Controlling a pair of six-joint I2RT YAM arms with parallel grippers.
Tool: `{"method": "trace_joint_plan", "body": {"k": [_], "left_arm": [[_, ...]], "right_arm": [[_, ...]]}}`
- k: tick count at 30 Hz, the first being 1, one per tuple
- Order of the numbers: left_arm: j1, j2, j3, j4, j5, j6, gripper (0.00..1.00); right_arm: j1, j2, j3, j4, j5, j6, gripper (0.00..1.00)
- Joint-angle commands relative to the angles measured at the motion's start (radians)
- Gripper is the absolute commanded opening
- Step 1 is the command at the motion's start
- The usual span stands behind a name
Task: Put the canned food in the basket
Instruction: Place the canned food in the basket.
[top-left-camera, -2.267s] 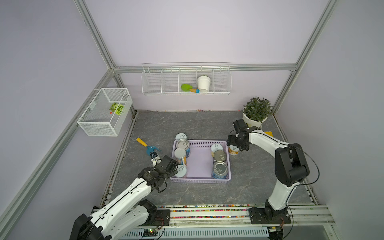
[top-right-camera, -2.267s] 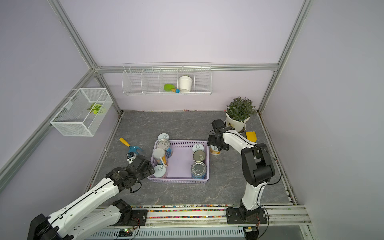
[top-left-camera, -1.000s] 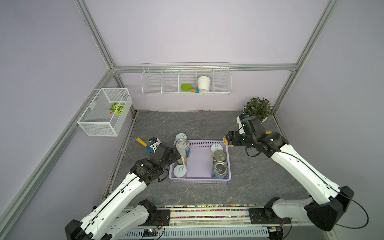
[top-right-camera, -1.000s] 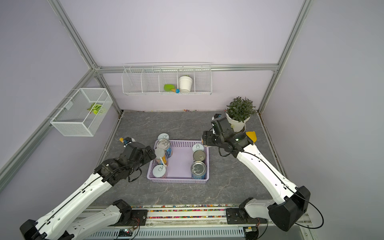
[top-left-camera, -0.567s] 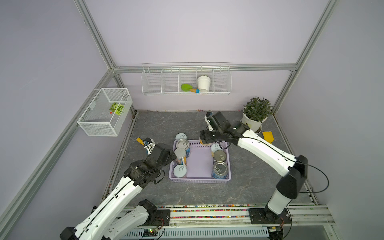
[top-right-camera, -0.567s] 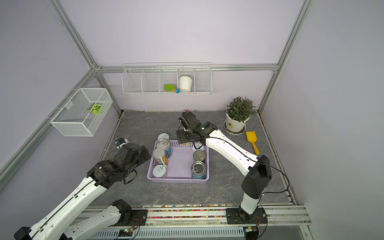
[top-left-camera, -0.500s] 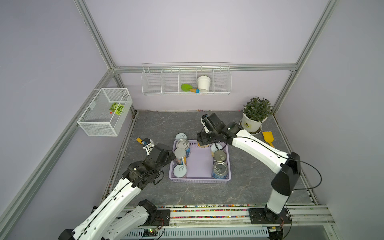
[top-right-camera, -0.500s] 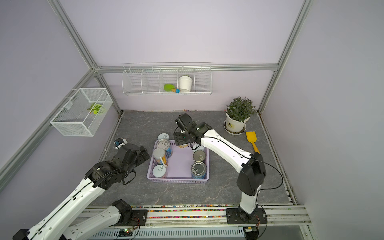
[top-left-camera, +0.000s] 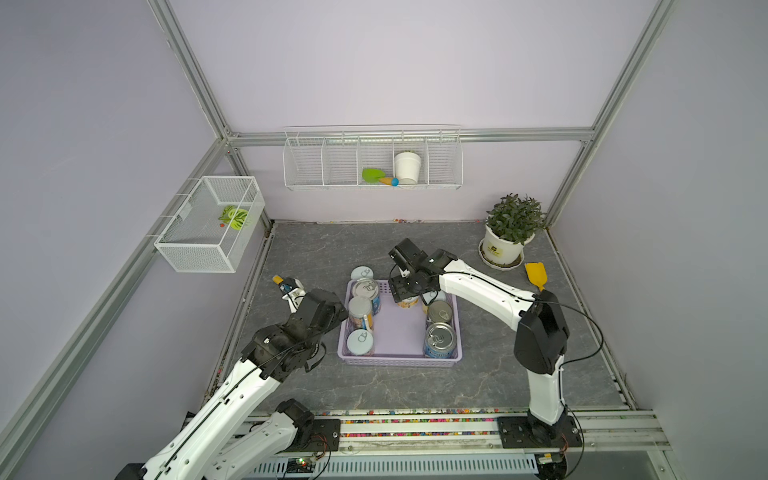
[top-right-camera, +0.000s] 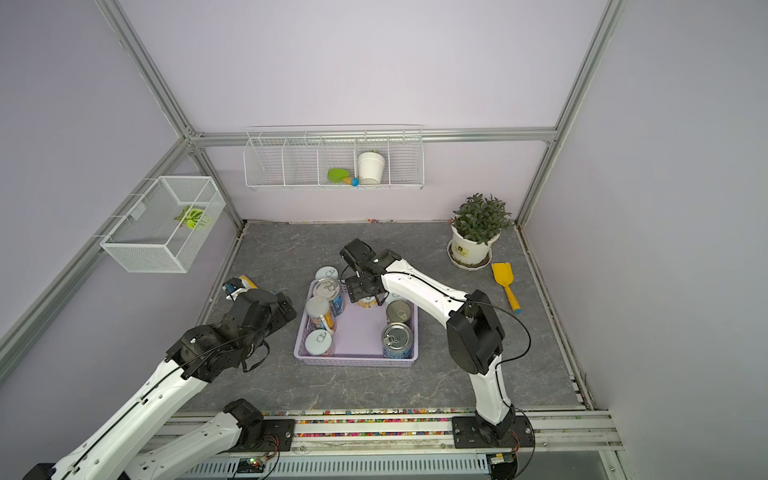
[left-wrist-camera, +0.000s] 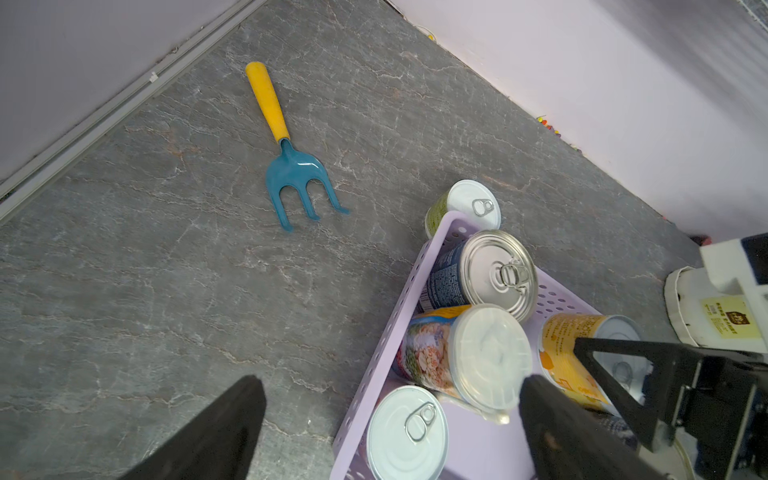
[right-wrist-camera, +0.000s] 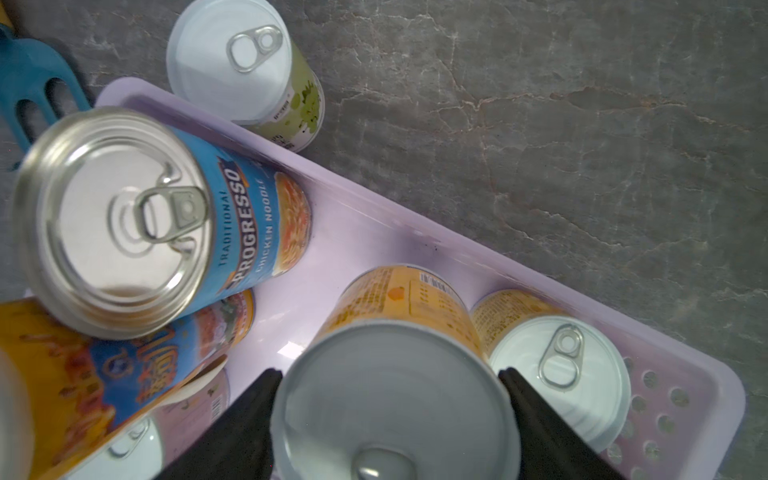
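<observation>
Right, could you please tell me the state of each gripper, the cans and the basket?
left gripper: open, empty.
right gripper: shut on the orange can.
orange can: gripped, upright, over the basket.
green can: upright on the table, outside the basket.
basket: six other cans set inside.
</observation>
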Motion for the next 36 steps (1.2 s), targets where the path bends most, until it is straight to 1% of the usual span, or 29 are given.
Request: {"method": "trace_joint_plan", "body": {"k": [1,11,18,24,30,36], "left_arm": [[0.004,0.009,-0.007,-0.024,-0.016,-0.008,1.0],[0.004,0.007,-0.009,-0.02,-0.013,-0.006,1.0],[0.004,0.003,-0.015,-0.021,-0.011,-0.003,1.0],[0.004,-0.001,-0.017,-0.021,-0.008,-0.003,1.0],[0.004,-0.002,-0.017,-0.021,-0.007,-0.003,1.0],[0.004,-0.003,-0.017,-0.019,-0.005,-0.003,1.0]], "right_arm": [[-0.003,0.036,0.055,-0.03,0.054,-0.008,0.42],[-0.01,0.087,0.044,-0.013,0.04,-0.011,0.43],[-0.023,0.147,0.05,0.002,0.006,-0.012,0.44],[-0.029,0.195,0.075,-0.015,0.024,-0.009,0.47],[-0.036,0.203,0.076,-0.023,0.033,-0.002,0.56],[-0.037,0.186,0.065,-0.023,0.047,0.003,0.77]]}}
